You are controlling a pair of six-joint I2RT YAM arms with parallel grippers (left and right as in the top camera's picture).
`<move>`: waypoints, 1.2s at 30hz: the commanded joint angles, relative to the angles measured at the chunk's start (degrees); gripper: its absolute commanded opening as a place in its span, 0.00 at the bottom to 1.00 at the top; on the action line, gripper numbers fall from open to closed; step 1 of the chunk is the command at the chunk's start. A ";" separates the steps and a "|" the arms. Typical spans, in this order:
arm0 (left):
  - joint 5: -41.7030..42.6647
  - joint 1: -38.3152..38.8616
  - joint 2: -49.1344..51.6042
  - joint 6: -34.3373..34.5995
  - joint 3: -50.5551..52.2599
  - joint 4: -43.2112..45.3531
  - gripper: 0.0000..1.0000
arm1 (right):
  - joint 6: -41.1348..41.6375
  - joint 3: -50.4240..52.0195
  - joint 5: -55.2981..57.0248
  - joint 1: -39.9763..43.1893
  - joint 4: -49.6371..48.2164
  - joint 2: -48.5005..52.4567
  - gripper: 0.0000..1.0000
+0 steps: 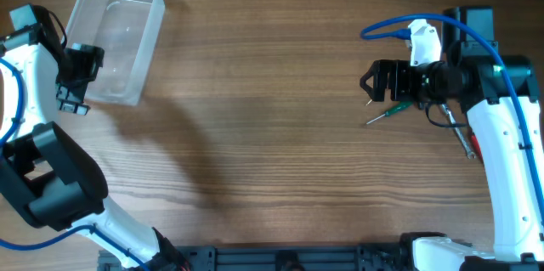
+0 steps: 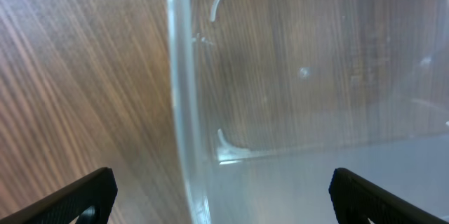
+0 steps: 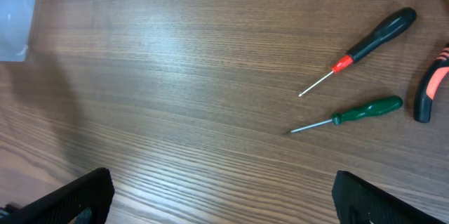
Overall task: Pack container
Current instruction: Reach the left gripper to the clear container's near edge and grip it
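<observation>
You've got: clear plastic container (image 1: 115, 33), far-left of wood surface (image 1: 272, 143), w/ L pincer (image 1: 75, 80) released at its edge; R pincer (image 1: 371, 82) released near green-handled screwdriver (image 3: 368, 108), black-handled screwdriver (image 3: 382, 31) & red-grip pliers (image 3: 436, 78), all well apart from container.
</observation>
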State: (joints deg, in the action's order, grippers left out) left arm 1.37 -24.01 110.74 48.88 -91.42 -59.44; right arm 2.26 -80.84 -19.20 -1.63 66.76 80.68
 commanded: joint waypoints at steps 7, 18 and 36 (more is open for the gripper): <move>-2.54 -0.28 4.85 4.33 -0.52 0.81 1.00 | -0.61 -1.03 0.79 -0.39 0.42 0.48 1.00; -7.48 -0.33 6.38 4.31 -0.50 2.19 0.83 | -0.61 -1.03 0.76 -0.39 1.16 0.48 1.00; -7.45 -0.22 6.40 4.33 -0.42 2.27 0.24 | -0.59 -1.03 0.76 -0.39 1.46 0.46 1.00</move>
State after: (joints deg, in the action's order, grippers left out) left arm -4.93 -24.01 116.33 52.90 -91.42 -57.30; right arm 2.26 -80.84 -19.20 -1.63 68.16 80.68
